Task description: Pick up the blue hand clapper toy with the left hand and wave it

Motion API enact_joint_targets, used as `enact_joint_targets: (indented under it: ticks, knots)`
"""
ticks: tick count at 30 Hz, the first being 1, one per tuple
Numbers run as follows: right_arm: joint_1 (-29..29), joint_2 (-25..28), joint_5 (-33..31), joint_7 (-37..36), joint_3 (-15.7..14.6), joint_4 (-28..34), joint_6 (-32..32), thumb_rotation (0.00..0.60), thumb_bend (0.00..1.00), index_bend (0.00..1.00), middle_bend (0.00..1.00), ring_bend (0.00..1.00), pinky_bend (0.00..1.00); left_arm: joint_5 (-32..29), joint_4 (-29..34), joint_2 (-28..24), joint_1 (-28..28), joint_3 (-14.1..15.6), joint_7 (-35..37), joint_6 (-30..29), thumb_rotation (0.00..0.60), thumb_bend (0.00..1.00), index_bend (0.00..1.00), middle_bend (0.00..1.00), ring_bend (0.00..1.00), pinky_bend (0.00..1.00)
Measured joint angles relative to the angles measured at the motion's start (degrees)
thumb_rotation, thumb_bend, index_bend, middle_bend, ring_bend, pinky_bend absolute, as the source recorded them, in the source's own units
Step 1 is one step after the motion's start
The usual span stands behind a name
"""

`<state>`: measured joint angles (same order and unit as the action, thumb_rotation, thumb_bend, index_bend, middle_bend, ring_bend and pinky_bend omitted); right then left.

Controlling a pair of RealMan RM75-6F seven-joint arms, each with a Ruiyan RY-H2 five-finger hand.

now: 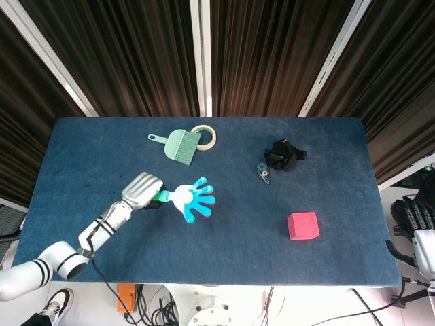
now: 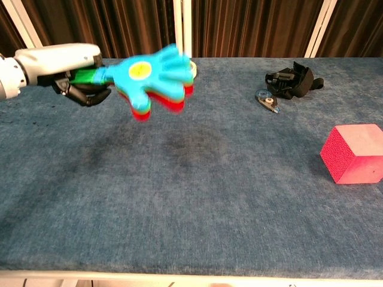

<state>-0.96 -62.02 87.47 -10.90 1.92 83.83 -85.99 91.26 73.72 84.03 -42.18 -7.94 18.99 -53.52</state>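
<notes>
My left hand (image 1: 141, 192) (image 2: 67, 75) grips the green handle of the blue hand clapper toy (image 1: 192, 199) (image 2: 154, 78) and holds it above the blue table (image 1: 224, 251). The toy lies flat, its palm pointing to the right, blurred in the chest view with red and green layers showing under the blue one. My right hand (image 1: 413, 217) hangs off the table's right edge, dark fingers open, nothing visibly in it.
A pale green dustpan brush (image 1: 179, 144) and a tape roll (image 1: 204, 136) lie at the back. A black strap bundle (image 1: 283, 154) (image 2: 291, 79) and a small blue tape dispenser (image 1: 264, 172) (image 2: 267, 100) sit right of centre. A red cube (image 1: 303, 225) (image 2: 353, 153) stands front right.
</notes>
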Motion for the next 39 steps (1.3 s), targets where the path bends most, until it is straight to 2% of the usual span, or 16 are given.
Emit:
enact_joint_targets:
  ticks: [3, 7, 10, 12, 15, 18, 21, 28, 31, 35, 39]
  knots:
    - [0.0, 0.0, 0.0, -0.1, 0.0, -0.1, 0.1, 0.600, 0.21, 0.00, 0.00, 0.00, 0.00, -2.9, 2.9, -0.8, 0.4, -1.9, 12.1, -0.3, 0.600, 0.69, 1.00, 1.00, 1.00, 1.00]
    - [-0.1, -0.1, -0.1, -0.2, 0.0, -0.1, 0.3, 0.600, 0.22, 0.00, 0.00, 0.00, 0.00, -6.1, 6.7, -2.6, 1.1, -5.1, 33.4, -0.8, 0.600, 0.70, 1.00, 1.00, 1.00, 1.00]
    - [-0.3, -0.4, -0.1, -0.1, -0.1, -0.2, 0.7, 0.600, 0.22, 0.00, 0.00, 0.00, 0.00, -6.4, 7.2, -3.2, 1.3, -5.7, 43.4, -1.2, 0.600, 0.70, 1.00, 1.00, 1.00, 1.00]
    - [-0.5, -0.6, -0.1, 0.1, -0.1, -0.3, 1.0, 0.600, 0.22, 0.00, 0.00, 0.00, 0.00, -6.2, 7.3, -3.5, 1.3, -5.7, 48.0, -1.4, 0.600, 0.70, 1.00, 1.00, 1.00, 1.00]
    - [-0.6, -0.6, 0.1, 0.5, -0.2, 0.0, 1.2, 0.600, 0.22, 0.00, 0.00, 0.00, 0.00, -5.7, 7.0, -3.7, 1.2, -5.0, 49.7, -1.2, 0.600, 0.70, 1.00, 1.00, 1.00, 1.00]
    - [-0.6, -0.3, 0.0, 0.9, -0.3, 0.3, 1.3, 0.600, 0.22, 0.00, 0.00, 0.00, 0.00, -4.6, 5.8, -3.5, 0.8, -3.8, 46.4, -0.8, 0.600, 0.70, 1.00, 1.00, 1.00, 1.00]
    - [-0.5, -0.1, -0.4, 0.9, -0.2, 0.5, 1.4, 0.600, 0.22, 0.00, 0.00, 0.00, 0.00, -2.7, 4.0, -3.2, 0.3, -2.0, 37.2, -0.1, 0.600, 0.70, 1.00, 1.00, 1.00, 1.00]
    - [-0.5, -0.3, -0.3, 0.2, -0.2, 0.0, 1.2, 0.600, 0.22, 0.00, 0.00, 0.00, 0.00, -0.6, 1.5, -2.9, -2.0, 2.9, 3.5, 6.2, 0.600, 0.70, 1.00, 1.00, 1.00, 1.00]
    - [-0.5, -0.3, -0.4, 0.0, -0.1, -0.2, 1.2, 0.600, 0.22, 0.00, 0.00, 0.00, 0.00, -1.3, 1.7, -3.2, -3.2, 4.4, -7.0, 10.6, 0.600, 0.70, 1.00, 1.00, 1.00, 1.00]
    - [-0.4, -0.2, -0.5, -0.4, -0.1, -0.5, 1.0, 0.600, 0.22, 0.00, 0.00, 0.00, 0.00, -4.4, 2.9, -4.0, -4.1, 5.2, -13.2, 14.1, 0.600, 0.70, 1.00, 1.00, 1.00, 1.00]
    - [-0.2, -0.2, -0.5, -0.5, -0.1, -0.5, 0.8, 0.600, 0.22, 0.00, 0.00, 0.00, 0.00, -7.1, 5.2, -4.6, -3.8, 3.8, -9.3, 13.6, 0.600, 0.70, 1.00, 1.00, 1.00, 1.00]
